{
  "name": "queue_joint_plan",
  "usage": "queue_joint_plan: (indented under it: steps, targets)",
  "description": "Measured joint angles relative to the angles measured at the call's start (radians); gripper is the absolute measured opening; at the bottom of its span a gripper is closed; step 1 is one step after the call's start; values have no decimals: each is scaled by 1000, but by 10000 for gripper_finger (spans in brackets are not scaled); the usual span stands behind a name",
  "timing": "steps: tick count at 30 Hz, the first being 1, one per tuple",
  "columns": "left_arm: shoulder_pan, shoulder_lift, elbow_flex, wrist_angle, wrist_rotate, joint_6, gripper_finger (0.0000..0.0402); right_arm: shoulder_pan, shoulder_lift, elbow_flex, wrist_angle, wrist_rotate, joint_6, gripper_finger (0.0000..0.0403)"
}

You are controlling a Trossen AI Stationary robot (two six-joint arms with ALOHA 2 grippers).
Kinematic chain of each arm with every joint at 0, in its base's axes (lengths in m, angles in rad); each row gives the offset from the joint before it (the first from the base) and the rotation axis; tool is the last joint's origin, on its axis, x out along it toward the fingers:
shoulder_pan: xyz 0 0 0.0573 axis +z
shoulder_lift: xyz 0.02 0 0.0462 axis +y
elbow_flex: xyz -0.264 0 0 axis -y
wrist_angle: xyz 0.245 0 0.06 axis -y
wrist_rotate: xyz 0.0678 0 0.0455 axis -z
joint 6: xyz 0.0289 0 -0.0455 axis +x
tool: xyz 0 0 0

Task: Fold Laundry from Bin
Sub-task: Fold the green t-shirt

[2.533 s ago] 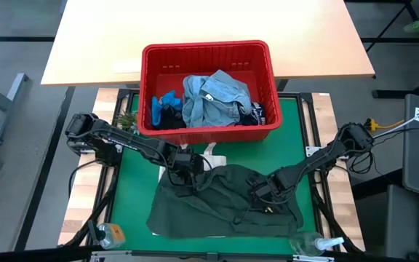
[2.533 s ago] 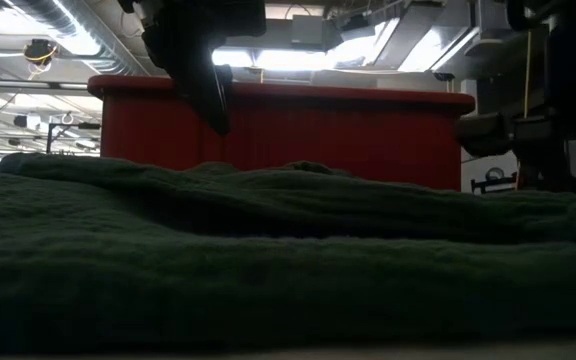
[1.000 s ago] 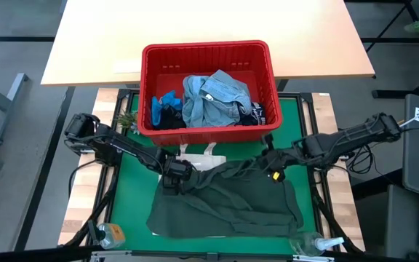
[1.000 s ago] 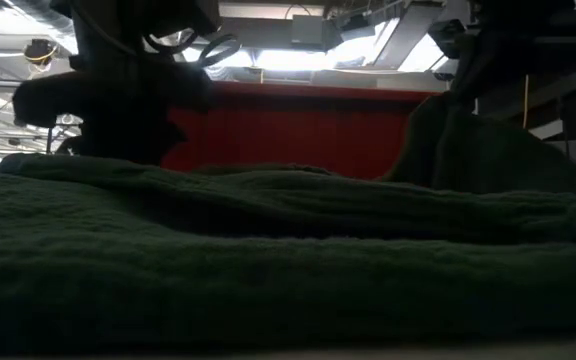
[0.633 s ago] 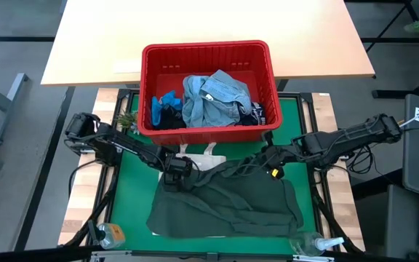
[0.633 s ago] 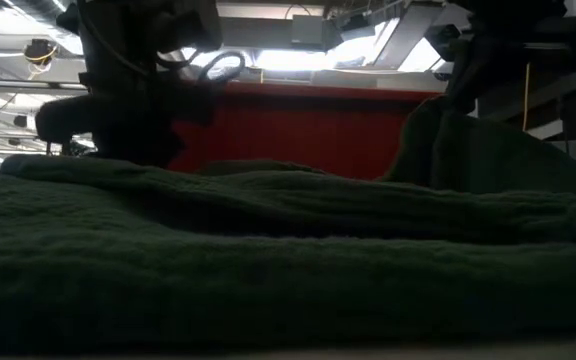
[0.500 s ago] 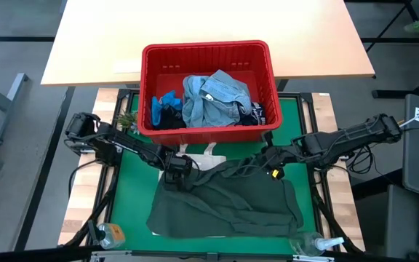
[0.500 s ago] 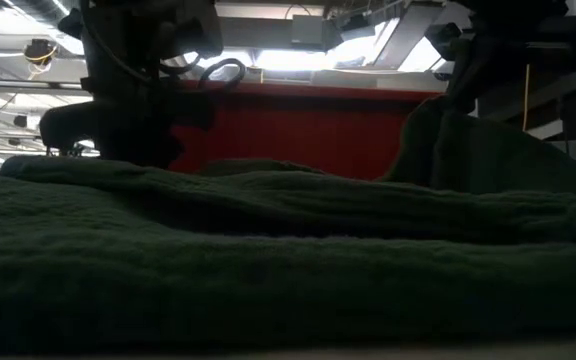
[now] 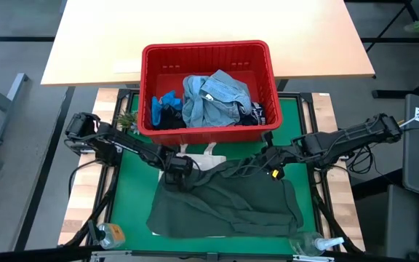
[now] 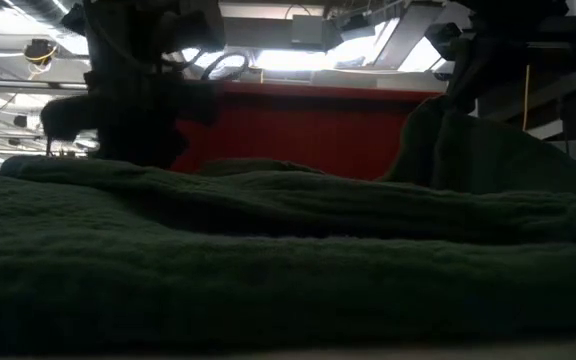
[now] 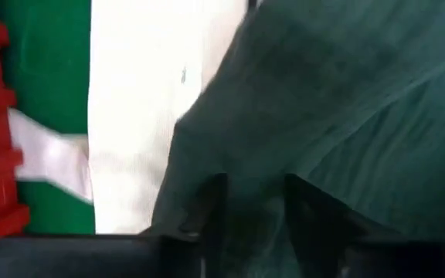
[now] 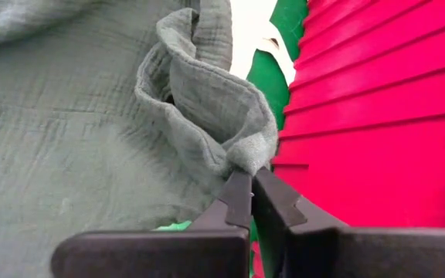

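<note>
Laundry: dark green garment (image 9: 228,200) spread on green tabletop (image 9: 133,193) in front of red bin (image 9: 208,52), over white tote bag (image 9: 198,156). Denim shirt (image 9: 213,98) and bright blue item (image 9: 162,102) inside bin. Right claw (image 12: 249,179) pinching garment fold beside bin wall. Left claw (image 11: 249,205) spread, fingers astride garment's far-left edge.

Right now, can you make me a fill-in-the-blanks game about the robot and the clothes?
1. The bin holding the clothes is colored ____.
2. The garment spread on the mat is dark ____.
3. The right gripper is shut on a corner of the ____ garment.
4. The light blue denim shirt lies inside the ____.

Missing words: red; green; dark green; bin
</note>
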Motion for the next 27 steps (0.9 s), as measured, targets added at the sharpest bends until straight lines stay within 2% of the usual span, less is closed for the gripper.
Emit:
queue_joint_plan:
  steps: [7,12,17,27]
  targets:
    - [-10,0,78,-15,13,30,168,0,0,0,0,-8,0,3]
    - [-32,0,80,-83,53,28,165,0,0,0,0,-8,0,3]
    - [-61,0,80,-125,48,28,157,0,0,0,-3,-8,0,3]
    - [-61,0,-5,27,16,28,156,0,0,0,-20,-8,0,3]
